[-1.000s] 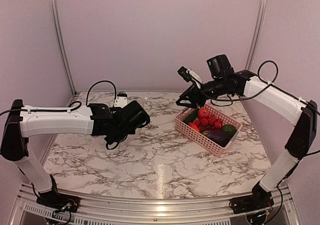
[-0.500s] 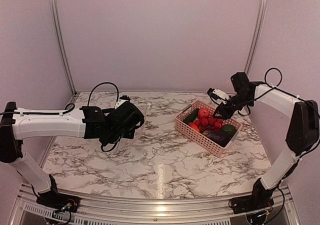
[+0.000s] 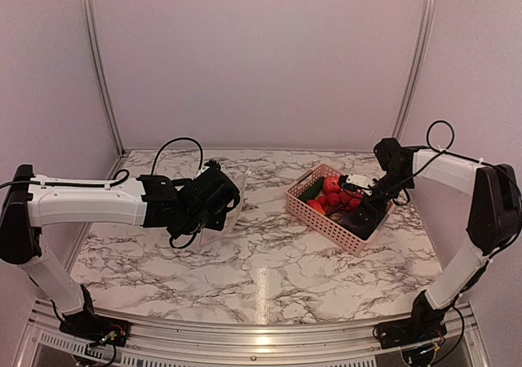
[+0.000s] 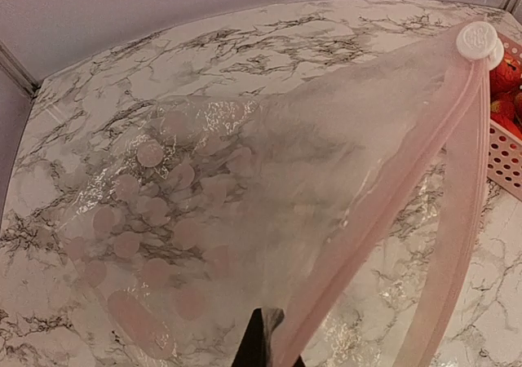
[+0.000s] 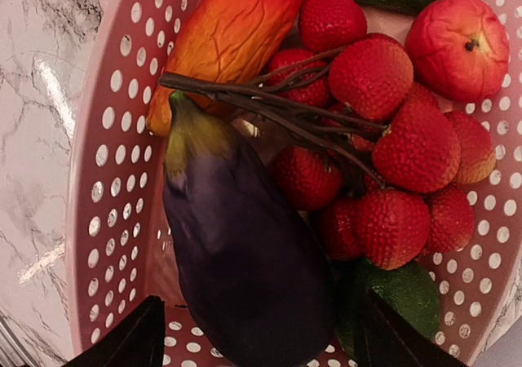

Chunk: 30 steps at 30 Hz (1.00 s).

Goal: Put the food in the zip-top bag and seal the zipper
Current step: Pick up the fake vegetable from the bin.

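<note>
Left pincer (image 3: 218, 197), at nine o'clock on the counter (image 3: 269, 261), is clamped shut on the zip-top bag (image 4: 245, 187), with the pink zipper (image 4: 377, 212) stretching toward one o'clock. Over at three o'clock, the right pincer (image 5: 257, 347) hangs wide open above the pink basket (image 5: 106, 179), with a finger on either side of the eggplant (image 5: 236, 253).

1. Marble table (image 3: 261, 257) here, white with dark veins, glossy, light glinting off it.
2. On the right, a pink basket (image 3: 322, 224) sits on it, turned at an angle.
3. Left of centre, the bag (image 4: 245, 187) is over the marble; whether it touches, can't tell.
</note>
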{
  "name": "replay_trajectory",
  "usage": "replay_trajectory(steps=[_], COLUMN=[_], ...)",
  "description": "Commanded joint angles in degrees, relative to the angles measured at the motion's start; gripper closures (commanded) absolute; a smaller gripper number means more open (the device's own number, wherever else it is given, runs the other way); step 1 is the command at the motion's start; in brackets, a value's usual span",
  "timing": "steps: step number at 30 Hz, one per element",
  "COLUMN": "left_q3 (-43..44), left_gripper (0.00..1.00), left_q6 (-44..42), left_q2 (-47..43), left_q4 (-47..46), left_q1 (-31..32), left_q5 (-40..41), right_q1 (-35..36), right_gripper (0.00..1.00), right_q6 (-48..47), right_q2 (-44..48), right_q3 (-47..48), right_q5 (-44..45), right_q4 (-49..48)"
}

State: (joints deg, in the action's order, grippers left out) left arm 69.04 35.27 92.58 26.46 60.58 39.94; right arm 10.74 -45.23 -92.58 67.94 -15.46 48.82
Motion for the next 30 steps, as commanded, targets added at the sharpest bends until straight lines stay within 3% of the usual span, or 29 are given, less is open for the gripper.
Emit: replay_trajectory(steps=[1, 15, 23, 30], left_q3=[0.8, -0.2, 0.0, 0.0], left_gripper=[1.0, 1.0, 1.0, 1.0], left_q6=[-0.7, -0.2, -0.2, -0.7], left_q2=[1.0, 0.4, 0.7, 1.4], left_q4=[-0.8, -1.4, -2.4, -4.2], left_q1=[-0.1, -0.1, -0.2, -0.2], left_q5=[-1.2, -2.6, -3.5, -3.7], right_q1=[0.1, 0.2, 0.2, 0.1], right_gripper=[0.17, 0.22, 0.48, 0.6], right_q6=[-1.9, -1.9, -0.6, 1.4], right_q2=[-0.3, -7.2, -5.6, 1.1], right_q3=[0.0, 1.1, 3.2, 6.9], right_q5=[0.8, -0.2, -0.8, -4.6], right_q4=[1.2, 0.8, 2.3, 5.8])
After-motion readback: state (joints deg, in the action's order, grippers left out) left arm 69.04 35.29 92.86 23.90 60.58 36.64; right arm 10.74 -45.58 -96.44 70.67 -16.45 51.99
